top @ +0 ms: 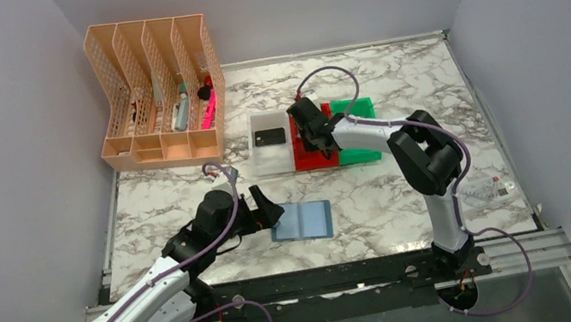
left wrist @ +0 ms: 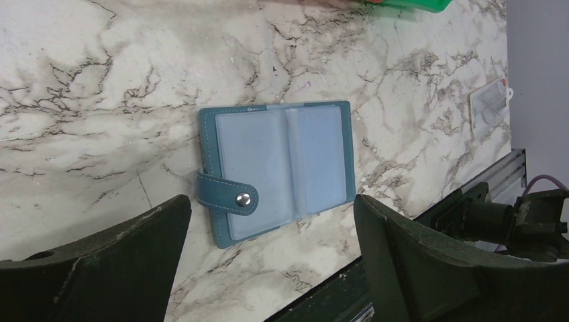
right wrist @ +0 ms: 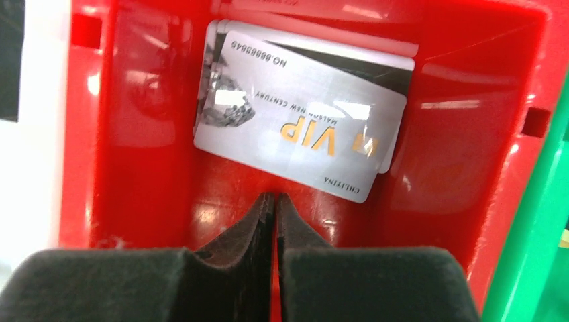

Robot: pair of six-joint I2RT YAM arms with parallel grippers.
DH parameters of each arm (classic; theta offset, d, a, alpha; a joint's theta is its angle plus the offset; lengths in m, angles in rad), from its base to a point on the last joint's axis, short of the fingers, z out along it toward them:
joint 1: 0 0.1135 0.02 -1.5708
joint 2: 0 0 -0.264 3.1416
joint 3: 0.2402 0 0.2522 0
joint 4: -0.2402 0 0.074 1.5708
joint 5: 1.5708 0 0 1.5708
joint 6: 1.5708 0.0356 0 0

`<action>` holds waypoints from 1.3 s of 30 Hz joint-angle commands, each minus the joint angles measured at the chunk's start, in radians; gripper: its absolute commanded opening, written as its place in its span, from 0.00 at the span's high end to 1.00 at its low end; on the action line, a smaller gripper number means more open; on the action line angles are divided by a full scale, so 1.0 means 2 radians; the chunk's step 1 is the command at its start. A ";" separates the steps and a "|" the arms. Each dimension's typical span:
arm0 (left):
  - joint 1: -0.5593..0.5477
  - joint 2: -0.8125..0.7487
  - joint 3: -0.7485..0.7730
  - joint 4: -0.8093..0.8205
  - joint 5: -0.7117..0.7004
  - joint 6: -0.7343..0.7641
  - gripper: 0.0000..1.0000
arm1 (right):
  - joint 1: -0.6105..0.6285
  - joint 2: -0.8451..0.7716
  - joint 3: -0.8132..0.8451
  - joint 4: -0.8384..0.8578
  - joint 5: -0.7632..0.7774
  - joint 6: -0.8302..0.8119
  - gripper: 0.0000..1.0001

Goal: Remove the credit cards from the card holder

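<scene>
Red bin [right wrist: 134, 134] holds the cards [right wrist: 302, 134]: a silver VIP one on top, at least one more under it, flat on the floor at the end away from the right gripper [right wrist: 275, 198]. That gripper hangs over the bin's near end, jaws pressed shut, nothing in them, clear of the cards. A black card [top: 270, 137] lies in the white bin [top: 269, 162] next door. Wallet [left wrist: 275, 171] lies open and face up on the bench [left wrist: 100, 100] near the front edge, snap strap folded over one cover. Left gripper [left wrist: 272, 198] hovers above it, jaws spread as wide as they go, empty, not touching. Clear pockets look empty from here; can't rule out a card tucked behind. My read: extraction mostly or fully done. Handling: cards are light, stiff and slick, too thin to pinch lying flat, so take one by an exposed edge at the pocket mouth. Wallet is soft and light and will likely skate on the marble under a tug, so pin one cover and pull with the other arm. Sleeves look floppy and may bunch.
</scene>
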 commanded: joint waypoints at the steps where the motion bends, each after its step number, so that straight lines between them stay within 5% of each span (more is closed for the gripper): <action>1: 0.002 -0.003 0.001 0.006 0.003 0.003 0.05 | -0.002 0.019 0.016 0.018 0.061 0.004 0.89; 13: 0.002 -0.006 0.000 0.008 0.003 0.001 0.05 | -0.002 0.024 0.021 0.043 0.082 -0.026 0.88; 24: 0.002 0.001 -0.003 0.004 -0.002 -0.001 0.05 | -0.002 -0.144 -0.079 0.053 -0.074 -0.005 0.72; 39: 0.002 0.069 -0.003 0.027 0.006 0.010 0.07 | 0.012 -0.326 -0.354 0.153 -0.331 0.167 0.62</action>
